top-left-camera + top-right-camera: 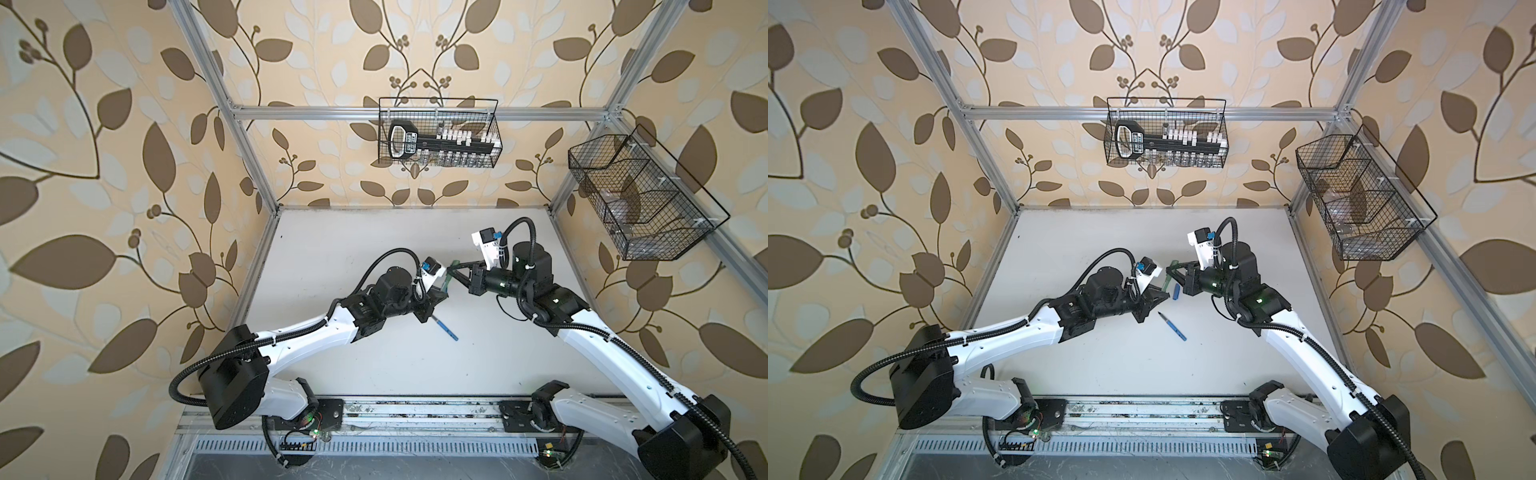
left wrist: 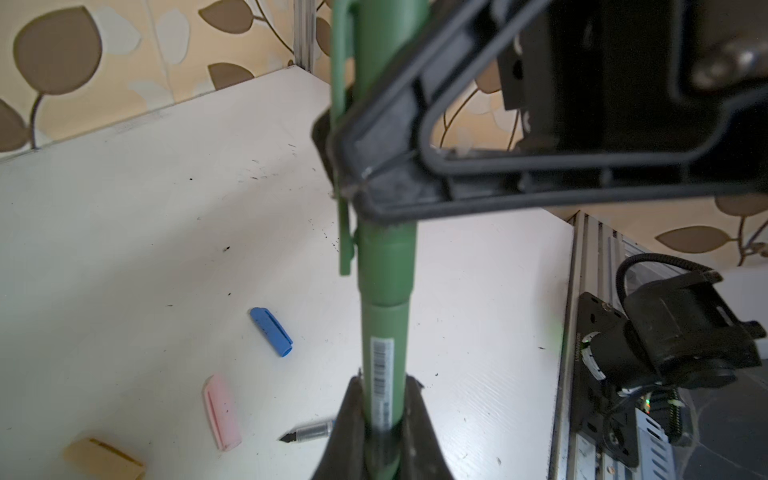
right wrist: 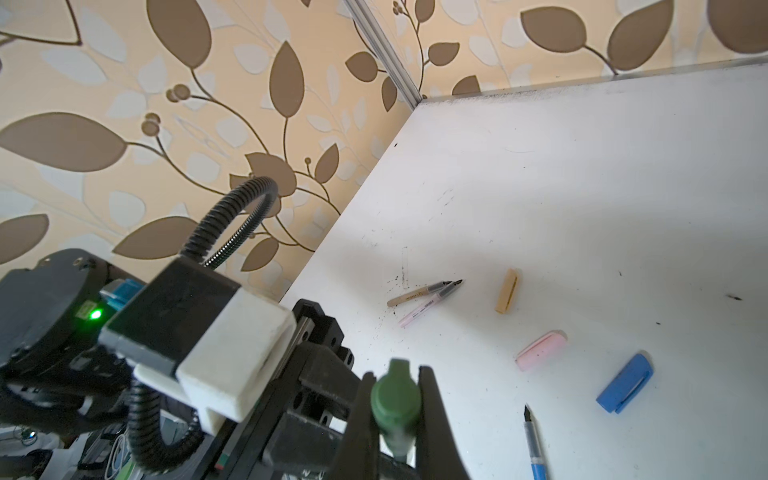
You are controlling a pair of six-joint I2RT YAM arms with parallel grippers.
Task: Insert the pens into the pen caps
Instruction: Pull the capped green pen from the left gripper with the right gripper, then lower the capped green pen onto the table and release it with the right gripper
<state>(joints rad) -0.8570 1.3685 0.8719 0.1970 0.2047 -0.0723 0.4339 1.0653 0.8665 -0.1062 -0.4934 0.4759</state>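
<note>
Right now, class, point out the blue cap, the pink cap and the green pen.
blue cap [image 3: 625, 383]: right wrist view, middle of its body.
pink cap [image 3: 541, 350]: right wrist view, middle of its body.
green pen [image 2: 384, 322]: left wrist view, on its bare barrel.

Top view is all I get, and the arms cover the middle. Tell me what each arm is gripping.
Observer: The left jaws are shut on the green pen, low on its barrel; the right jaws are shut on the green cap.
Operator: Say whether that cap is on the pen.
Observer: In the left wrist view the cap's rim overlaps the barrel and no nib shows between them.
Operator: Find me the tan and pink pens.
Observer: The right wrist view shows the tan pen and the pink pen lying uncapped on the table, meeting at their tips.
</note>
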